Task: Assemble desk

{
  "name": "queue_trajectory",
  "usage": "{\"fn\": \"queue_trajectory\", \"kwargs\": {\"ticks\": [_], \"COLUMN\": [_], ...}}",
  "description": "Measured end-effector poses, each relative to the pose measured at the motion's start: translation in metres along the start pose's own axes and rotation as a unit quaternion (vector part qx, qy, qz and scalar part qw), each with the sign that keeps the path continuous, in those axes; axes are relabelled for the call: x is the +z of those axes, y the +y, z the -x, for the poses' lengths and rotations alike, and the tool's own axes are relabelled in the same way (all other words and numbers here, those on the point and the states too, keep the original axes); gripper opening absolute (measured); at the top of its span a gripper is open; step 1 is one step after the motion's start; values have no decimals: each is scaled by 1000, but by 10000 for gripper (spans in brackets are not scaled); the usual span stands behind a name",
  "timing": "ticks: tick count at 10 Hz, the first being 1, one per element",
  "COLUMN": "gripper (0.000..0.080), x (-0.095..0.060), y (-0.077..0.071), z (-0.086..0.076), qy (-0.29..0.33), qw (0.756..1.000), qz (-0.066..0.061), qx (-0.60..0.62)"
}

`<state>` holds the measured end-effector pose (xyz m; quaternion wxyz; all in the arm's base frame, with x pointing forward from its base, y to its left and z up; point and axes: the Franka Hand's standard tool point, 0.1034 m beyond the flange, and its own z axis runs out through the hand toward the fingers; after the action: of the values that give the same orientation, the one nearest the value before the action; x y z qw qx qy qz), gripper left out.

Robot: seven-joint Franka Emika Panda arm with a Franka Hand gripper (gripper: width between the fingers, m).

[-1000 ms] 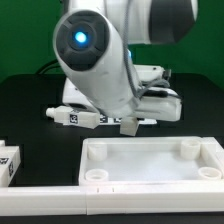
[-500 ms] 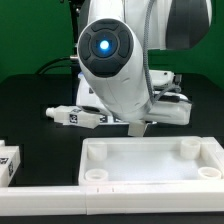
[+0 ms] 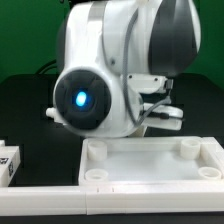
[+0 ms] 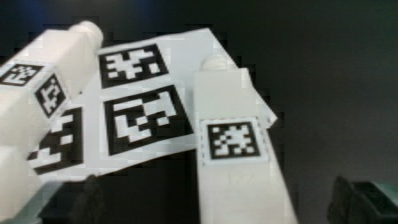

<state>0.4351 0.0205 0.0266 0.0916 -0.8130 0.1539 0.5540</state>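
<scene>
While the arm (image 3: 110, 70) fills most of the exterior view, a blue light (image 3: 82, 98) glowing on its casing, the tabletop (image 3: 150, 163) lies in plain sight in front of it on the black table (image 3: 25, 115). The panel rests hollow side up, with its raised rim and four round corner sockets showing. A long white border rail (image 3: 40, 187) runs from beside the tabletop's near edge toward the exterior view's left. At that view's left edge a cut-off leg (image 3: 7, 160) with a black-and-white tag lies on the table, well apart from the tabletop.

Seen from the wrist, the near leg (image 4: 235, 150) stretches lengthwise along one side of the marker board (image 4: 143, 115), a small square tag on its upper face. Whether it rests on the board or just beside it, I cannot tell. A second leg (image 4: 45, 75), also tagged, lies slanted across the board's opposite side. The gripper (image 4: 199, 204) stands wide and holds nothing. One dark finger (image 4: 365, 200) shows dimly at the picture's corner, apart from the near leg, and the other is too dark to make out.
</scene>
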Motion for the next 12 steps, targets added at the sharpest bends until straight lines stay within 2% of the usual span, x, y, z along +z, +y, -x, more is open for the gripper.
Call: {"fn": "queue_trajectory", "kwargs": {"ticks": [1,3,5,7,9,10,11,12], "gripper": [639,648,649,649,649,649,534,398], "x": [5,14,12,8,15,19,25,25], "y": [0,-14,-20,-16,-11,-14,-17,-17], "z": [-4,-5,-5,-7,-12,-12,-10,-10], "qy": [-19,-21,-6,0,2,8,9,8], "qw": [1000,1000,999,999,999,999,999,999], "qz": [3,14,26,22,19,22,27,27], "qx": [0,-17,-24,-41,-43,-36,-32,-33]}}
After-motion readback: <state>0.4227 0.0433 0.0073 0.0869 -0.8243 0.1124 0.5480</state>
